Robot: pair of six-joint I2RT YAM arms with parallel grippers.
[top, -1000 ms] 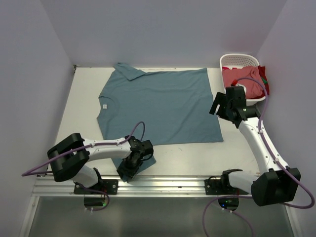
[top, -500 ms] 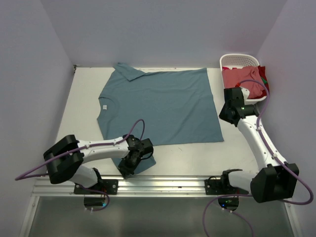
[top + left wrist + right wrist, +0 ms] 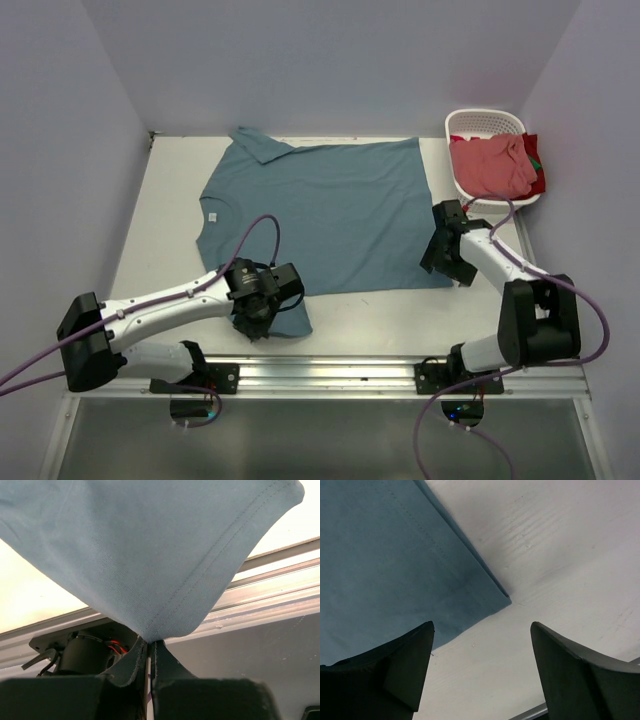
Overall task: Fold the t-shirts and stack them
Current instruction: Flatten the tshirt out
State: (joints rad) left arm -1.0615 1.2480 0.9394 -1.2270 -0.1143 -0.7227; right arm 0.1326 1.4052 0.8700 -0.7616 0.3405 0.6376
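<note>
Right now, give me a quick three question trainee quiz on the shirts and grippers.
1. True or false: the left gripper is shut on a sleeve of the dusty teal-blue cloth t-shirt.
2. Where is the salmon pink-red cloth shirt? A: on the teal shirt. B: in the white slotted plastic basket. C: held in the air.
3. Fill in: the right gripper has its jaws ____ over the teal shirt's hem corner.
Key: 1 true; 2 B; 3 open.

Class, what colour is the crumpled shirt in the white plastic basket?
The crumpled shirt is salmon pink-red; clearest from the top external view.
</note>
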